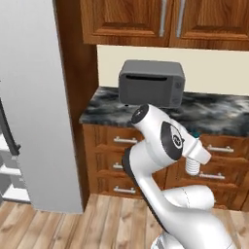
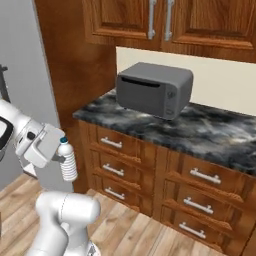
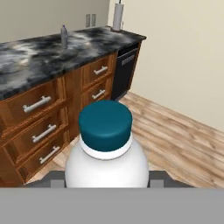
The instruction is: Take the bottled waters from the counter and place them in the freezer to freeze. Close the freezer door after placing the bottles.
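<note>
Hand view: jaws clamped on bottled water [image 3: 105, 153], blue cap, no readable label.

Quick count for you: one small whitish plastic water bottle with a blue cap [image 2: 68, 165], that's the lot for bottles. One boxy grey toaster oven [image 2: 154, 89] sits on the one black marble counter [image 2: 210, 132]. Below it in the right base view you get six brown wooden drawers [image 2: 112, 144], in two stacks of three, with one silver bar handle each. Up top there are two wooden cabinet doors [image 2: 125, 20] with a handle apiece. Far left, there's one tall light-grey fridge unit [image 1: 39, 97]. The hand view adds one black dishwasher front [image 3: 124, 70], two wall outlets [image 3: 90, 19], one small grey dispenser-looking thing [image 3: 64, 36] and one pale upright cylinder [image 3: 118, 16] at the far end.
</note>
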Tool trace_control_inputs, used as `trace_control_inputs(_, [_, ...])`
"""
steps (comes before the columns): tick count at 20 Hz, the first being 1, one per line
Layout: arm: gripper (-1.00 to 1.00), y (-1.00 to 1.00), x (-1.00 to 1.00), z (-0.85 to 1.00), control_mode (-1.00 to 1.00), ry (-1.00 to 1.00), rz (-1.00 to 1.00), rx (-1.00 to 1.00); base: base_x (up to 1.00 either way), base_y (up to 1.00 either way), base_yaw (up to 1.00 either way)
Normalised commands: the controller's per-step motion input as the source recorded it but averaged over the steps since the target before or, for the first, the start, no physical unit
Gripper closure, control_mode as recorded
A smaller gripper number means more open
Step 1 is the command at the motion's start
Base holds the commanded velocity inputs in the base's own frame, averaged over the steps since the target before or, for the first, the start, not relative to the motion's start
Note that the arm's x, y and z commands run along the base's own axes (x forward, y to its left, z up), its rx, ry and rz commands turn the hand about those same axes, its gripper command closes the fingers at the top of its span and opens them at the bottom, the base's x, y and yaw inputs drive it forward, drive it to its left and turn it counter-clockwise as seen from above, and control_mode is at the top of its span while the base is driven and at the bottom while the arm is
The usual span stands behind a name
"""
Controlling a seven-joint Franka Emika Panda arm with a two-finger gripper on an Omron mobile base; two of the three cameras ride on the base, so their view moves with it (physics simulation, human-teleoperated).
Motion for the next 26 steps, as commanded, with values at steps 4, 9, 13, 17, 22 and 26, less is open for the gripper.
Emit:
trace_control_inputs(4, [1.0, 0.0, 0.0, 0.0, 1.0, 0.0, 0.0, 0.0, 0.22, 0.8, 0.23])
trace_control_inputs(9, [1.0, 0.0, 0.0, 0.0, 1.0, 0.0, 0.0, 0.0, 0.29, 0.8, 0.0])
trace_control_inputs(13, [1.0, 0.0, 0.0, 0.0, 1.0, 0.0, 0.0, 0.0, 0.58, 0.71, 0.0])
trace_control_inputs(17, [1.0, 0.0, 0.0, 0.0, 1.0, 0.0, 0.0, 0.0, 0.5, 0.69, 0.07])
trace_control_inputs(22, [1.0, 0.0, 0.0, 0.0, 1.0, 0.0, 0.0, 0.0, 0.55, 0.49, 0.26])
trace_control_inputs(26, [1.0, 0.0, 0.0, 0.0, 1.0, 0.0, 0.0, 0.0, 0.74, 0.19, 0.27])
